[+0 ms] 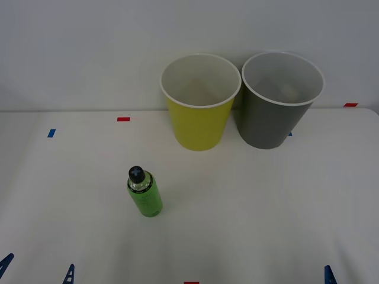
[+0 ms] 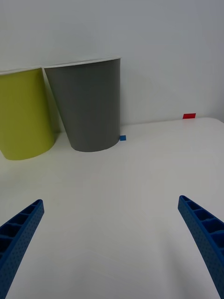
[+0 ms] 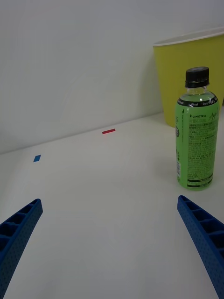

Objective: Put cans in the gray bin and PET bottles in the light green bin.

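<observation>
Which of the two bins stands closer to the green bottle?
The light green bin, the left one of the pair. The gray bin stands beside it on the right, farther from the green bottle, which stands upright on the table to the front left.

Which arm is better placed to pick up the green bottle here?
Left. The green bottle stands upright on the robot's left half of the table, just ahead of the open left claw. The right claw faces the gray bin.

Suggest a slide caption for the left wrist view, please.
Open left pincer faces upright green bottle before the light green bin.
</observation>
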`<move>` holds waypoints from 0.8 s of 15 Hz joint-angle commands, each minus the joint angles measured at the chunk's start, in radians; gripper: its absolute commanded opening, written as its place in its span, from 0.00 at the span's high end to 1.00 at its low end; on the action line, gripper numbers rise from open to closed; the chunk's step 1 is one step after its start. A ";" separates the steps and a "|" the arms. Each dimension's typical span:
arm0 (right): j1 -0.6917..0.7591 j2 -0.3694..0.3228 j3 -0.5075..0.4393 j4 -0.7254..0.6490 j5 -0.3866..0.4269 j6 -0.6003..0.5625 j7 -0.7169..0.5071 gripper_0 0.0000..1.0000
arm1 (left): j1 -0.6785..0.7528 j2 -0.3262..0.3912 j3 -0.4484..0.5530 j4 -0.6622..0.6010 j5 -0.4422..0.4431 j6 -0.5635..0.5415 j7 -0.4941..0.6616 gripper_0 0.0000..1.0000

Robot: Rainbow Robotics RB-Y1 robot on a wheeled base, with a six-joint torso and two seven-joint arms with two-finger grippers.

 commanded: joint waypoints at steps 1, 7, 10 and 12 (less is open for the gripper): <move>0.000 0.000 0.000 0.000 0.000 0.000 0.000 0.00 | 0.000 0.000 0.000 0.000 0.000 0.000 0.000 0.00; 0.000 0.000 0.000 0.000 0.000 0.000 0.000 0.00 | 0.000 0.000 0.000 0.000 0.000 0.000 0.000 0.00; 0.000 0.000 0.000 0.000 0.000 0.000 0.000 0.00 | 0.000 0.000 0.000 0.000 0.000 0.000 0.000 0.00; 0.000 0.000 0.000 0.000 0.000 0.000 0.000 0.00 | 0.000 0.000 0.000 0.000 0.000 0.000 0.000 0.00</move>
